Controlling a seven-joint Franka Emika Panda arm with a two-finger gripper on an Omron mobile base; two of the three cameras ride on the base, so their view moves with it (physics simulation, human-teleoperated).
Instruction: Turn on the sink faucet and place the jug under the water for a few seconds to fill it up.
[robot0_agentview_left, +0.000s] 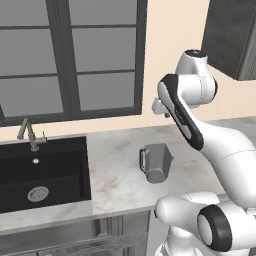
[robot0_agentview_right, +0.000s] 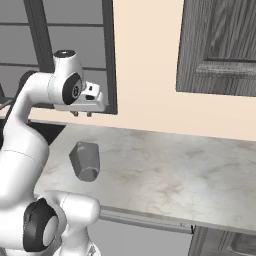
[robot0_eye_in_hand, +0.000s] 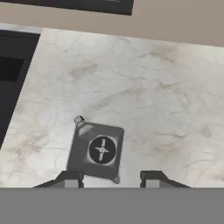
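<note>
the jug (robot0_agentview_left: 157, 162) stands upright on the marble counter (robot0_agentview_left: 117, 170), well to the right of the sink (robot0_agentview_left: 42, 172), its loop handle turned toward the basin and its pointed spout the other way. in my hand view i look straight down into the jug (robot0_eye_in_hand: 98, 150), its open mouth and the cross mark on its bottom facing me.

my claw (robot0_agentview_right: 82, 114) hangs above it, apart from it and touching nothing, a little toward the wall side. my fingers (robot0_eye_in_hand: 70, 178) point down at the counter, and between the two dark tips there is a clear gap; they stand parted and hold nothing. the jug lies just ahead of my fingers in the hand view, mostly in the span between the tips, nearer the left one.

my arm rises from the base, bends forward at the elbow and folds the wrist downward over the counter.

further left, the sink faucet (robot0_agentview_left: 30, 134) stands at the back edge of the black basin, under the window (robot0_agentview_left: 70, 55).
</note>
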